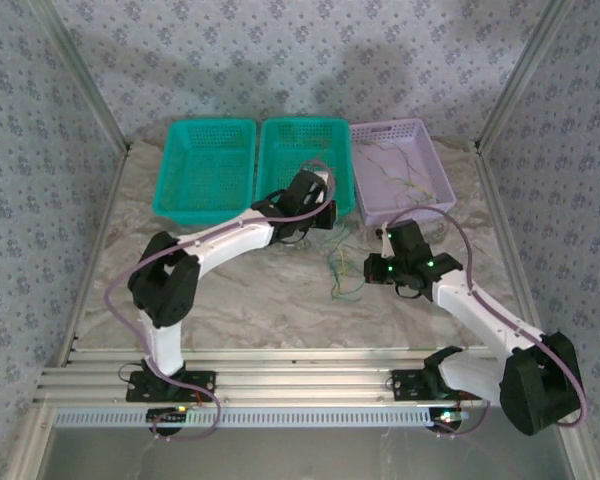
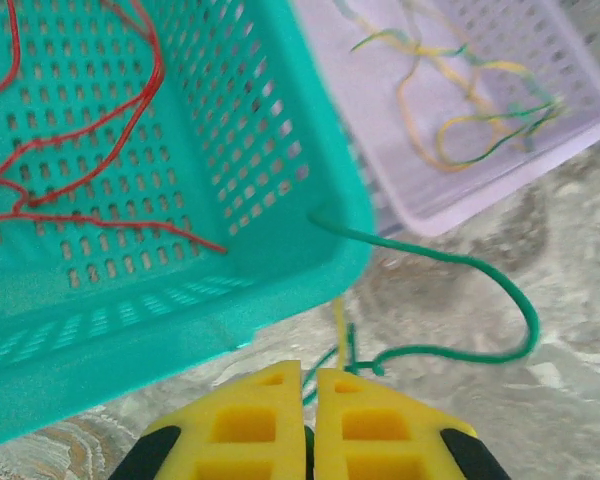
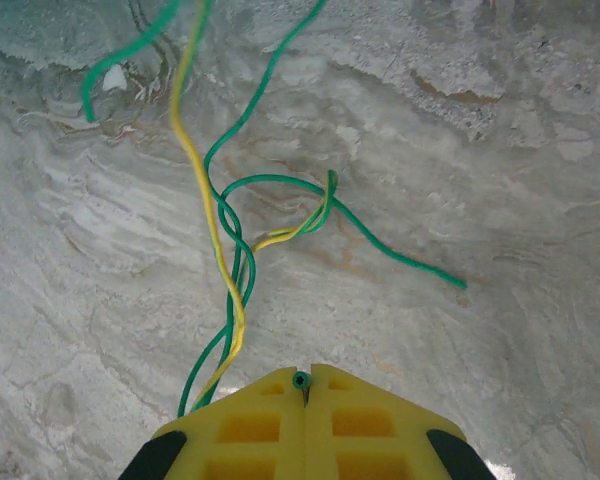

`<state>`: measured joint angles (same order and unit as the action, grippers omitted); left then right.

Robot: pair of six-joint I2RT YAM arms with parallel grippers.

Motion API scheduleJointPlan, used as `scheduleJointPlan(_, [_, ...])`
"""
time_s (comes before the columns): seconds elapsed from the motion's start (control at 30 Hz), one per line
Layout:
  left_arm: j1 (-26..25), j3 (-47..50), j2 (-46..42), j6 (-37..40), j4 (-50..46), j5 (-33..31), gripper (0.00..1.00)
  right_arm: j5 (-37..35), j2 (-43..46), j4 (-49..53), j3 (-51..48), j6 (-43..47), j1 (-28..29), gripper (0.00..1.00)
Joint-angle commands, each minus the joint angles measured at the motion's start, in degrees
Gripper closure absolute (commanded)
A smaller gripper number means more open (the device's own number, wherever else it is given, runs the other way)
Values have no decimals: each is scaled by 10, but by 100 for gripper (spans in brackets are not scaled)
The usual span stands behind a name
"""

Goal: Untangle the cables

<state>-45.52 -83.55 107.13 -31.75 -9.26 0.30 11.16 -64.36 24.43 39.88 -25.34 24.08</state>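
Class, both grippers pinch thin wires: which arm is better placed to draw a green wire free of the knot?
Probably the right: the right gripper is shut on a thin green wire, the green-and-yellow knot ahead on the marble table. The left gripper clamps a green wire beside the teal plastic basket.

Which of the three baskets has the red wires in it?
The middle teal basket, the one right beside the lilac basket: red wires lie on its floor. The lilac one holds green and yellow wires instead.

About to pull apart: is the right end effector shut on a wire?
Shut. The right end effector closes tip to tip, a green wire end pinched in the seam.
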Motion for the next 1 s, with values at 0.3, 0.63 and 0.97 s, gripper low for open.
scheduleJointPlan(0.3, [22, -27, -87, 36, -47, -17, 100, -18, -51, -30, -12, -13, -20, 100])
scheduleJointPlan(0.63, [116, -71, -205, 60, -136, -14, 100, -27, -106, -49, -11, -16, -48, 100])
scheduleJointPlan(0.97, [192, -98, -272, 76, -213, -3, 100, -28, -112, -57, -30, -15, -67, 100])
